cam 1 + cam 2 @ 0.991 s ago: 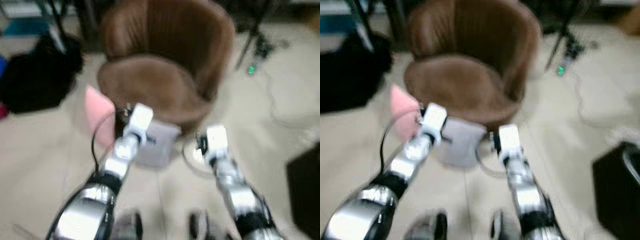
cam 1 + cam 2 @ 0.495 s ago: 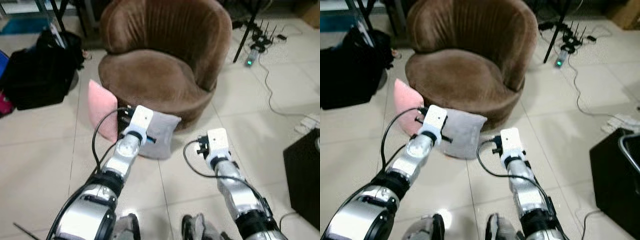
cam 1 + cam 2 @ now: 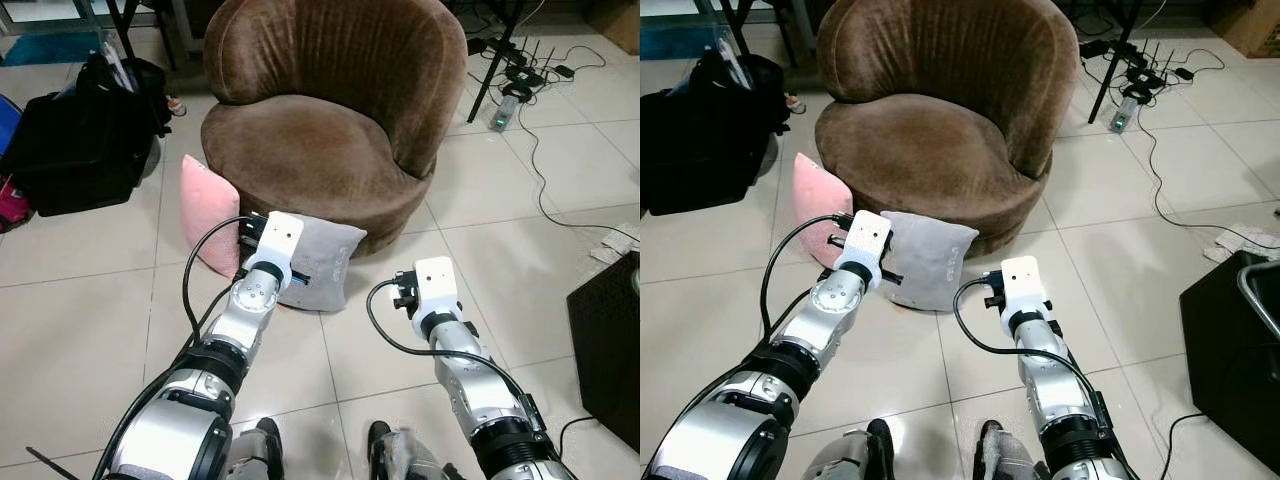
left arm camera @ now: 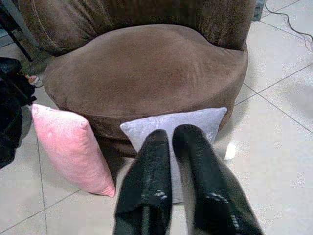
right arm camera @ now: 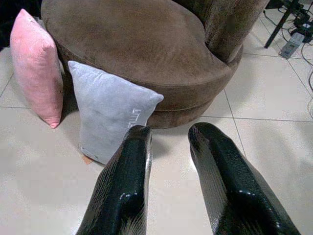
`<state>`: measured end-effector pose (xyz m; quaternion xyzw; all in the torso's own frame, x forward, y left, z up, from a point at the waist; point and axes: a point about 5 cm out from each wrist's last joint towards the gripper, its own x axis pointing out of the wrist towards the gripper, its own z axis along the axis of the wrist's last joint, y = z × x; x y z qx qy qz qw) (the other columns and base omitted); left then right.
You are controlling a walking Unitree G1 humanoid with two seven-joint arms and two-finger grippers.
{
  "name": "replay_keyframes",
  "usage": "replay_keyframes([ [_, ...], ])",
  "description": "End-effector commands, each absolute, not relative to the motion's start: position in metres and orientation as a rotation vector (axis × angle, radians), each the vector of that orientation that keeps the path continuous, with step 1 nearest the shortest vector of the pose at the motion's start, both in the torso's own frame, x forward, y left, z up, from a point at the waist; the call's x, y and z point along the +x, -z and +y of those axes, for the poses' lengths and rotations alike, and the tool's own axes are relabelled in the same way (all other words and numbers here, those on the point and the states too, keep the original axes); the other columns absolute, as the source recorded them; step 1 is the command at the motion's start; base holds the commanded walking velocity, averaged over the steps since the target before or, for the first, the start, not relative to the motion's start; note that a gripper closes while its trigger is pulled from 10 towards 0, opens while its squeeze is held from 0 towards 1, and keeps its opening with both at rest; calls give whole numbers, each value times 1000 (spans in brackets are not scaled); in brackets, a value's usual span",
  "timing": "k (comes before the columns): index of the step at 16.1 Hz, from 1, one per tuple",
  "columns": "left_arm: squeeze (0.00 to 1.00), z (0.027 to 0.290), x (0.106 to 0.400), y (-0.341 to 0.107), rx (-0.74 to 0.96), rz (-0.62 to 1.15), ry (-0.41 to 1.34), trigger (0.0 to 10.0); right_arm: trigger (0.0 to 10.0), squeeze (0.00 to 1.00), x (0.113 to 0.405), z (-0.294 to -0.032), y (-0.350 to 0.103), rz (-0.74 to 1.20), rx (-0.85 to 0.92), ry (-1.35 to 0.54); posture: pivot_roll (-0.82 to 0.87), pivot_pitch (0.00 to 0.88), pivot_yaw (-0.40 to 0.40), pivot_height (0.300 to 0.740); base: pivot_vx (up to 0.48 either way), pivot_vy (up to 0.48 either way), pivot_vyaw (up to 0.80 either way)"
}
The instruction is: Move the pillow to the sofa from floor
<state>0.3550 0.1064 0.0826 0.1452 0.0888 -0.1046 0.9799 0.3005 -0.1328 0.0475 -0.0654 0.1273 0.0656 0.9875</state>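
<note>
a black bag sits on the tile floor well out to the left of the left gripper. a pink pillow stands on edge just left of that gripper, leaning against the base of the brown round armchair. the left gripper is stretched forward low over the floor, its two black fingers nearly together with a thin gap, holding nothing; their tips sit right in front of the grey pillow, though whether they touch it cannot be told. the grey pillow stands upright on the floor against the armchair's base, just ahead of the left gripper and ahead-left of the right gripper. it is plain pale grey and square, with small white stitched lettering near one edge, too small to read. the right gripper hovers over bare tile with its fingers parted and empty. cables and a power strip lie far off to its right, and a black box stands at the right edge.
</note>
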Motion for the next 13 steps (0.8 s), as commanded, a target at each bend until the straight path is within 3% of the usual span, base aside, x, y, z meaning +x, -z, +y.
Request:
replay_keyframes([
  [1,1000,106,355,-83,298,174,199,10000,10000,0,298,-135,-42,283,-145,-132,-186,169,-25,740,0,0,0],
  [13,1000,106,355,-84,300,162,217,10000,10000,0,297,-135,-43,281,-150,-132,-188,172,-26,740,0,0,0],
])
